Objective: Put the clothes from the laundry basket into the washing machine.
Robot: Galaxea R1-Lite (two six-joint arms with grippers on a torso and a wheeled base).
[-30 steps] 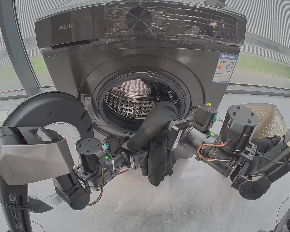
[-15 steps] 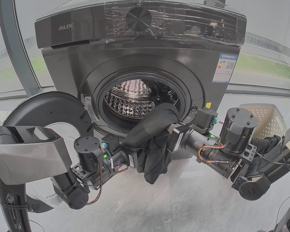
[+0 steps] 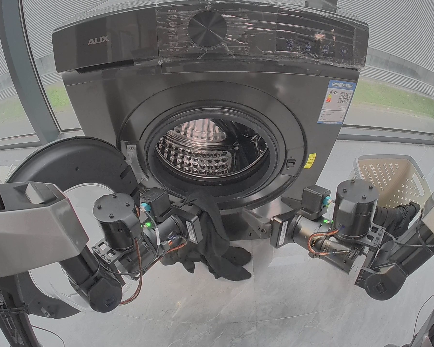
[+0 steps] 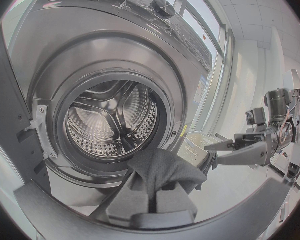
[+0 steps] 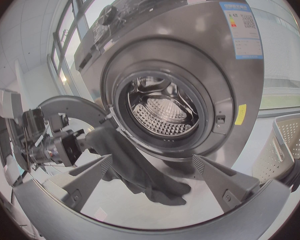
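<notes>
Left tool (image 4: 152, 197) seen clamped on dark garment (image 3: 216, 246), its tail hanging clear of floor (image 3: 284, 295) below door opening; right tool (image 3: 255, 223) held spread, empty, alongside. Cloth to be raised above rim, fed deep into drum (image 3: 202, 150) before being released

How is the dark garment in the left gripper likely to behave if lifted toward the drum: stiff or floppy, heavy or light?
Probably floppy: the dark garment drapes over the left gripper and hangs in folds above the floor. Likely light, since one pinch holds it. Its trailing end may catch on the drum rim.
</notes>
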